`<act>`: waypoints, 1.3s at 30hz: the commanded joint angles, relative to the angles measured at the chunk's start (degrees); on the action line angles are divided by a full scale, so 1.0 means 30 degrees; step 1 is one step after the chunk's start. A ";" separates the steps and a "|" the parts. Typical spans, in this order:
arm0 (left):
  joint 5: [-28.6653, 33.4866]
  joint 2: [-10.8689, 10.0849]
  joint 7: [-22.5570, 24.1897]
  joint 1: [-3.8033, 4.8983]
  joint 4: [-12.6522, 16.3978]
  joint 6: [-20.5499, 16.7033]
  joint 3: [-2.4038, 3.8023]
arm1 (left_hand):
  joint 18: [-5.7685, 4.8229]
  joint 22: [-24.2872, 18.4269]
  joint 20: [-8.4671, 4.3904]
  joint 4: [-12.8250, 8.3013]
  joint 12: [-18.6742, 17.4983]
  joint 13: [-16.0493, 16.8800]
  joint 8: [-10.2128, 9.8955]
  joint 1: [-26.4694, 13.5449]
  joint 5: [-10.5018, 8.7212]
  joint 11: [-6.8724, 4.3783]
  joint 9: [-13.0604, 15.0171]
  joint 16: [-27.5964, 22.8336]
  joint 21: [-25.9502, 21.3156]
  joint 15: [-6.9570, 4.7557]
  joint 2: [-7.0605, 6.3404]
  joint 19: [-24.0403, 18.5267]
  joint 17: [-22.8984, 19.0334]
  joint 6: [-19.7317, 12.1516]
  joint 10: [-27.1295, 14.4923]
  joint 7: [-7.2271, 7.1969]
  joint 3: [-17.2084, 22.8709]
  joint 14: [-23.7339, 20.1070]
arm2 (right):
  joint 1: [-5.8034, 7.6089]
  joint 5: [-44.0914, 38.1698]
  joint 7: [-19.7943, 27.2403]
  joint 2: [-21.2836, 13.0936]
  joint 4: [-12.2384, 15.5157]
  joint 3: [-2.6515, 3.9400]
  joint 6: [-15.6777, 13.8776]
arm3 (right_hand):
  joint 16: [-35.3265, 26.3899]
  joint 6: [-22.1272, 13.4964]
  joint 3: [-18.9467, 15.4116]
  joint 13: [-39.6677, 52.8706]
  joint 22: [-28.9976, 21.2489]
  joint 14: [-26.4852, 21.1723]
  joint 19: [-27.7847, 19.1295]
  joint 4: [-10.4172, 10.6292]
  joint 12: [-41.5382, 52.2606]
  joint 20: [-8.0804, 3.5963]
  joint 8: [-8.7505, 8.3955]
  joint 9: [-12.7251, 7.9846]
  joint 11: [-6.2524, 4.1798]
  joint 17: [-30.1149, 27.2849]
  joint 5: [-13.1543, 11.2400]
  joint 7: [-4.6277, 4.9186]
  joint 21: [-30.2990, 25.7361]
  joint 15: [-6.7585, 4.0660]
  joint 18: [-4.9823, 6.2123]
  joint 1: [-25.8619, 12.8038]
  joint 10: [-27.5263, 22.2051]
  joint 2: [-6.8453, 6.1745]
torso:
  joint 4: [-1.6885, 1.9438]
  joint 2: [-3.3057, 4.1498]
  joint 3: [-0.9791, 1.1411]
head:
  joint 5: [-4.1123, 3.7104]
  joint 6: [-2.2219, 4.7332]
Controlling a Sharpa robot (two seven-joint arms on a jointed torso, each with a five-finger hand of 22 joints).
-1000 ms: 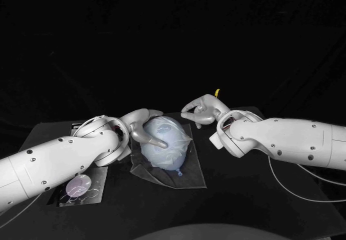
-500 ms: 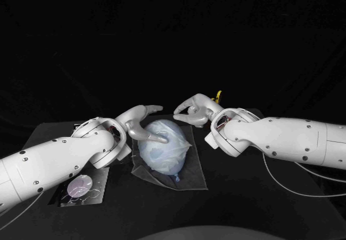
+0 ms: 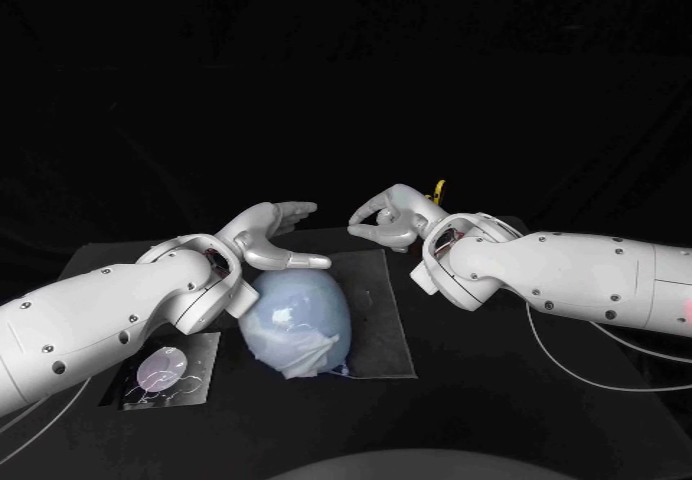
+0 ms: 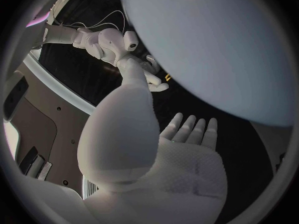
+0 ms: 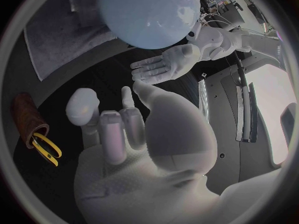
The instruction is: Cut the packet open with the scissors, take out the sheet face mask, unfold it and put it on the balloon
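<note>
**Left hand off the balloon, balloon shifted nearer**

Since a second ago my left hand (image 3: 274,235) has lifted off the balloon (image 3: 293,318). The balloon has slid along the grey cloth (image 3: 381,300) toward the robot's body and its left side. It now lies on the near side of that hand, close under the thumb. The right wrist view shows a dark gap between the balloon and the hand, so I read them as apart.

The left hand is flat and spread, with its fingers (image 4: 188,130) straight and side by side and the thumb held out. It holds nothing.

A pale crumpled fold at the balloon's near end looks like the sheet mask (image 3: 309,350). I cannot tell how much of the balloon it covers.

My right hand (image 3: 387,222) hangs over the far edge of the cloth, beyond the balloon and well apart from it. Its fingers are loosely bent, with a gap to the thumb, and it touches nothing.

The scissors (image 5: 45,148) stand with their yellow handles up in a brown holder (image 5: 26,115) on the table (image 3: 490,400), just beyond the right hand. On the robot's left, a flat dark packet has a pale purplish circle printed on it.
</note>
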 commanded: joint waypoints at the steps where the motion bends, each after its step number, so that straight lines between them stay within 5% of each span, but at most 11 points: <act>1: 0.1522 -0.0019 -0.0329 0.0037 -0.0055 0.0407 0.0032 | -0.0320 0.0019 0.0017 -0.0029 0.0085 0.0053 0.0036 -0.0161 0.0073 0.0282 0.0088 0.0047 0.0120 -0.0079 0.0046 0.0046 0.0097 0.0308 0.0196 0.2319 0.0015 0.0313 | 0.0012 -0.0017 0.0275 -0.0016 0.0144 0.0016 0.0005 | 0.0066 0.0162 -0.0045 0.3131 0.0224 0.1665 0.0020 0.0024 0.0074 0.0031 -0.0049 -0.0015 0.0113 0.3811 -0.0058 -0.0016 0.0034 0.0107 -0.0345 -0.0048 0.1027 0.0046 | -0.0004 -0.0018 -0.0004 | 0.0119 -0.0014; 7: 0.1755 -0.0469 -0.0383 0.0040 0.0113 0.1146 0.0034 | -0.0295 0.0016 0.0006 -0.0031 0.0128 0.0081 0.0115 -0.0131 0.0069 0.0466 0.0153 0.0159 0.0120 0.0027 0.0048 0.0032 0.0198 0.0489 0.0440 0.2502 -0.0058 0.0696 | -0.0005 0.0087 0.0311 -0.0045 0.0312 0.0014 0.0084 | 0.0083 0.0191 -0.0071 0.3154 0.0250 0.1679 0.0020 0.0044 0.0100 0.0035 -0.0036 -0.0026 0.0112 0.3863 -0.0060 -0.0022 0.0062 0.0110 -0.0349 -0.0081 0.1033 0.0045 | 0.0018 0.0001 0.0003 | 0.0301 -0.0052; 17: 0.3931 -0.2172 0.1850 0.0035 0.0887 0.1169 0.0033 | -0.0138 0.0085 -0.0013 -0.0029 0.0355 0.0216 0.0548 -0.0068 0.0094 0.0866 0.0540 0.0656 0.0263 0.0265 0.0089 0.0371 0.0607 0.1618 0.1801 0.2817 -0.0011 0.2294 | -0.0223 0.0022 0.0806 -0.0154 0.0761 0.0006 0.0425 | 0.0045 0.0058 -0.0374 0.3084 0.0259 0.1622 -0.0170 0.0003 -0.0021 0.0073 -0.0121 -0.0161 0.0161 0.3717 -0.0041 0.0036 -0.0089 0.0154 -0.0309 -0.0199 0.0942 -0.0312 | 0.0065 -0.0056 -0.0041 | 0.0689 -0.0048; 26: 0.5946 -0.2632 0.2826 0.0057 0.0714 0.0621 0.0035 | -0.0089 0.0135 -0.0012 -0.0028 0.0510 0.0284 0.0837 0.0064 0.0111 0.0947 0.0772 0.0876 0.0372 0.0275 0.0141 0.0614 0.0761 0.2330 0.2671 0.2859 0.0111 0.2928 | -0.0500 -0.0625 0.1287 -0.0244 0.0938 -0.0006 0.0763 | -0.0003 -0.0093 -0.0568 0.3000 0.0233 0.1557 -0.0348 -0.0052 -0.0154 0.0123 -0.0209 -0.0266 0.0233 0.3552 -0.0028 0.0109 -0.0261 0.0219 -0.0277 -0.0202 0.0850 -0.0519 | 0.0057 -0.0143 -0.0160 | 0.0841 -0.0102; 30: 0.6421 -0.2807 0.3034 0.0107 0.0562 0.0662 0.0036 | -0.0090 0.0137 -0.0008 -0.0028 0.0515 0.0284 0.0861 0.0075 0.0113 0.0949 0.0789 0.0880 0.0379 0.0272 0.0143 0.0627 0.0761 0.2379 0.2745 0.2861 0.0104 0.2931 | -0.0571 -0.0724 0.1374 -0.0257 0.0937 -0.0014 0.0812 | -0.0006 -0.0105 -0.0595 0.2972 0.0231 0.1551 -0.0373 -0.0062 -0.0196 0.0132 -0.0217 -0.0280 0.0241 0.3540 -0.0025 0.0118 -0.0282 0.0228 -0.0273 -0.0195 0.0827 -0.0542 | 0.0050 -0.0153 -0.0131 | 0.0945 -0.0097; 39: 0.7670 -0.3651 0.3487 0.0771 0.0286 0.1068 0.0030 | -0.0134 0.0192 0.0002 -0.0009 0.0621 0.0331 0.1127 0.0185 0.0118 0.0978 0.0997 0.1150 0.0505 0.0197 0.0186 0.0920 0.0970 0.3002 0.3651 0.2862 0.0124 0.3791 | -0.0755 -0.0745 0.1715 -0.0266 0.0963 -0.0025 0.0746 | -0.0033 -0.0121 -0.0645 0.2907 0.0206 0.1517 -0.0441 -0.0069 -0.0288 0.0146 -0.0226 -0.0302 0.0256 0.3448 -0.0027 0.0133 -0.0368 0.0244 -0.0255 -0.0197 0.0777 -0.0579 | 0.0047 -0.0143 -0.0102 | 0.1276 -0.0097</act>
